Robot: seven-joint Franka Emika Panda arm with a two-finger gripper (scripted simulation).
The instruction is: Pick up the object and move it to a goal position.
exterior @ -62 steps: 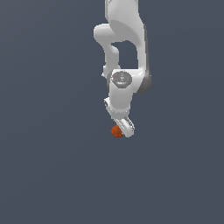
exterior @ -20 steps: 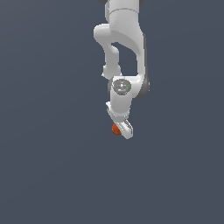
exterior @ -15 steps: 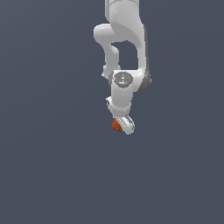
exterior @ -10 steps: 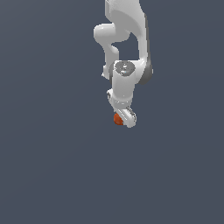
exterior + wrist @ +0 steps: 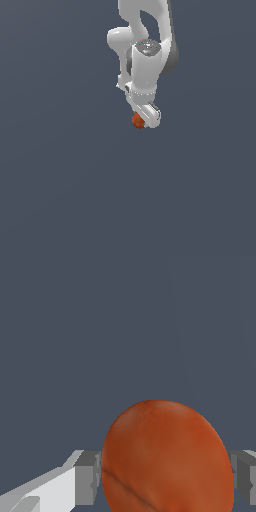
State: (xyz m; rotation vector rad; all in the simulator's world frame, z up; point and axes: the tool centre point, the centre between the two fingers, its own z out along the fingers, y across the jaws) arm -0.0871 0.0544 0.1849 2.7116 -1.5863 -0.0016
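The object [image 5: 137,121] is a small orange-red ball, peeking out at the lower end of the white arm in the exterior view. My gripper [image 5: 144,120] is shut on it. In the wrist view the object [image 5: 167,458] fills the space between the two grey fingertips [image 5: 88,477], which press on its sides. The gripper [image 5: 167,476] holds it above a plain dark grey ground, with most of the ball's lower part cut off by the picture's edge.
The white arm [image 5: 146,60] reaches down from the upper edge of the exterior view. Around it there is only uniform dark grey ground [image 5: 60,190].
The arm has drawn upward in the exterior view with the object still held. The wrist has also tilted over the last second.
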